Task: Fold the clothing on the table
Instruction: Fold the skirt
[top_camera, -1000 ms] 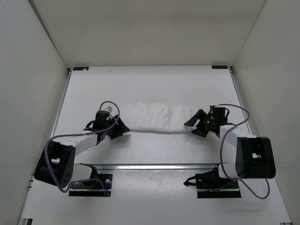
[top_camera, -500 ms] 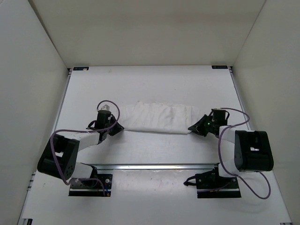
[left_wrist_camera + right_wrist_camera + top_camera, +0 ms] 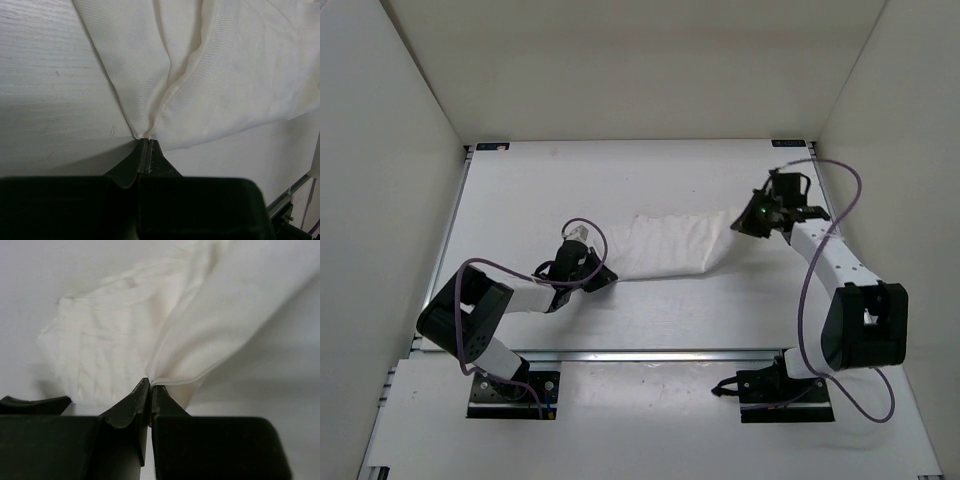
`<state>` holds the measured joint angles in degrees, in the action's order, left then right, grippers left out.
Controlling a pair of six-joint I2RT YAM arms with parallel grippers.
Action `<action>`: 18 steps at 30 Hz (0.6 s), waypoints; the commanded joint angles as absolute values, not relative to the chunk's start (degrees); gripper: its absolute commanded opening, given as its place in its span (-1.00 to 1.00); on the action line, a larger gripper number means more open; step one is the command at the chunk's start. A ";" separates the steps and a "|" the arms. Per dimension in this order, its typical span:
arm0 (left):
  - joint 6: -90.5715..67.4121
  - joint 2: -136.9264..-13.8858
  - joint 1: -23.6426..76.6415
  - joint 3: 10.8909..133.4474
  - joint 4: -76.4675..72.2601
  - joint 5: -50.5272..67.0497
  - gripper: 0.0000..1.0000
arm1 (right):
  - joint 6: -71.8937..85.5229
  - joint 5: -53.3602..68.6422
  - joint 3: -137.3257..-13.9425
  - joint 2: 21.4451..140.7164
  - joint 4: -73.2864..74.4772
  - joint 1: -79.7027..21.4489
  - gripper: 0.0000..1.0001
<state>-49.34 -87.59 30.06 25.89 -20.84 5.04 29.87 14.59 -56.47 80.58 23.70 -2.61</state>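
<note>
clothing (image 3: 670, 245) bunched across middle of surface (image 3: 620, 180), left claw (image 3: 604, 273) pinching its near left corner, right claw (image 3: 741, 222) pinching its right end farther back, cloth slanted between them

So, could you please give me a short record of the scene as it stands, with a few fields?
clothing: one white piece, rumpled, stretched left to right across the middle of the table
left tool: shut, pinching the clothing at its left end, low by the tabletop
right tool: shut, pinching the clothing at its right end, further from the arm bases than the left tool
fold: not yet made; the clothing runs as one strip between the two tools
</note>
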 commanded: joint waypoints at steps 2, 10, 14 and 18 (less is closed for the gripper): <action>-50.98 -88.07 30.58 25.93 -22.85 5.10 -1.00 | 26.10 9.14 -68.01 85.24 30.85 -15.00 -1.00; -50.63 -86.49 29.70 24.70 -23.29 4.57 -1.00 | 30.93 10.36 -75.06 93.59 20.77 -32.24 -0.99; -49.75 -86.40 29.79 24.17 -23.46 4.83 -1.00 | 32.17 12.48 -78.12 99.56 17.93 -36.82 -1.00; -49.22 -85.96 29.71 22.50 -25.48 6.15 -1.00 | 31.56 14.05 -84.19 106.86 20.48 -39.98 -1.00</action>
<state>-50.48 -87.64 29.74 24.05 -24.23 5.21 31.27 12.43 -79.72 104.51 22.63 -38.70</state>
